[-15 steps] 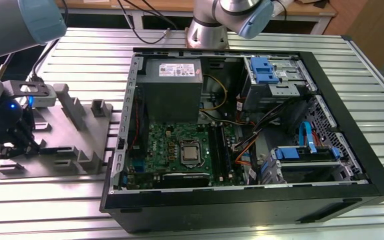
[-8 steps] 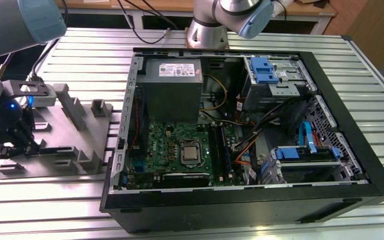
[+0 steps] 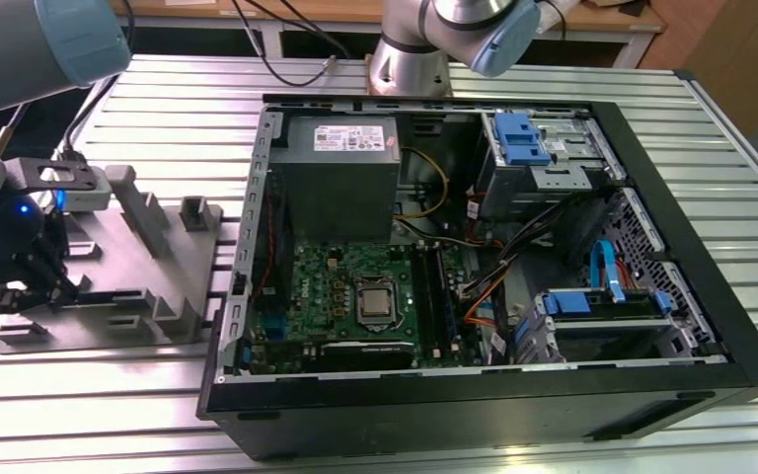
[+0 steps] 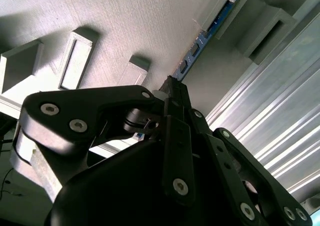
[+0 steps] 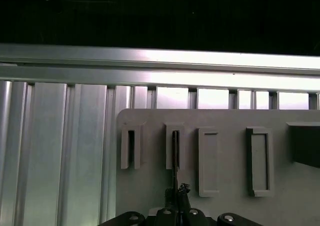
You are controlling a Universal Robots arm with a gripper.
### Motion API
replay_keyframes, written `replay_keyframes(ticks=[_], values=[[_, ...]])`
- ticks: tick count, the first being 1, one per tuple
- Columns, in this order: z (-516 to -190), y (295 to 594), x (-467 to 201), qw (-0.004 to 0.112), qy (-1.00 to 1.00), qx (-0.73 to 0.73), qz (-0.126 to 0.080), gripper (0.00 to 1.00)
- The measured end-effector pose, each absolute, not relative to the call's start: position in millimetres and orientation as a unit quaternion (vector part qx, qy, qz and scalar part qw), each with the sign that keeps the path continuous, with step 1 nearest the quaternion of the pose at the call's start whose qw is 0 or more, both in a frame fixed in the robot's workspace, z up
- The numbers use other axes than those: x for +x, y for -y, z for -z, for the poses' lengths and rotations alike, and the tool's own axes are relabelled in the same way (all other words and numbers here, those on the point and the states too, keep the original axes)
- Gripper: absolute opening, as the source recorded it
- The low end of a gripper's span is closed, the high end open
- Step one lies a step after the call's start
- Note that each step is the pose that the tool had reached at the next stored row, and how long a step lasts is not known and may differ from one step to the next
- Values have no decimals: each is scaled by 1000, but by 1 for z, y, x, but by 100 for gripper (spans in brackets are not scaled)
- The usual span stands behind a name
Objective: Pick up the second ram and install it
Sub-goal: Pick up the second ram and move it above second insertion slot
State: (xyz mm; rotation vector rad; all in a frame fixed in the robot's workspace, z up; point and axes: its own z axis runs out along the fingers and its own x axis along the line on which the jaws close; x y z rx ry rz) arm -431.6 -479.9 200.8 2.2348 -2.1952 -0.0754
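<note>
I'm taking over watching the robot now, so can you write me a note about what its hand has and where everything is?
Gripper: the black gripper is shut on the second ram, a long, narrow dark blue circuit-board stick.
Where: the ram stands on edge in a slot of the grey slotted holder, which lies at the exterior view's left of the open black computer case.
Done: the ram is gripped.
Left: it is not yet lifted out of the holder and not yet installed on the green motherboard inside the case.

Matt black gripper (image 4: 172, 85), grainy grey plastic holder (image 4: 150, 25), shiny ribbed metal table (image 5: 50, 161).
</note>
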Motion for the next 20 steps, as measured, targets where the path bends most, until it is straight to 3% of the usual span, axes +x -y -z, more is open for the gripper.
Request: replay_keyframes(ticks=[8,20], values=[[-204,480,-432,4,701,713,24,11],[-247,480,-432,4,701,713,24,11]])
